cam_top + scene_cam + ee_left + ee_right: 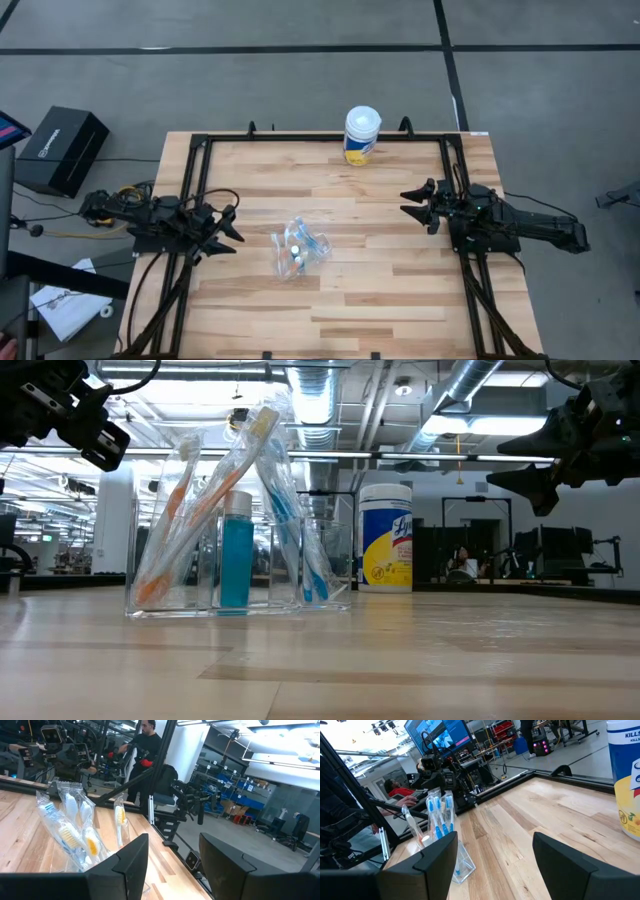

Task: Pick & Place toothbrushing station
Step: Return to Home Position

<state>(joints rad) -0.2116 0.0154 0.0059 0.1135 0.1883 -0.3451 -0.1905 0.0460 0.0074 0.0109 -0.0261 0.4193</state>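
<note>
Here I am from above: 2 near-black arms, left arm [160, 218] and right arm [505, 225], matte and blocky, black cables [165, 290] trailing off each. Up close, my jaws: 2 broad, flat-faced slabs per side, left fingers [125, 865], right fingers [432, 857], angular, sharp-edged, dark all over.

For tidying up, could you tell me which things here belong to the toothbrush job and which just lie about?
Job: transparent organizer, orange toothbrushes, blue toothbrushes, blue tube.
Lying about: wipes canister, black box beside the table.
</note>
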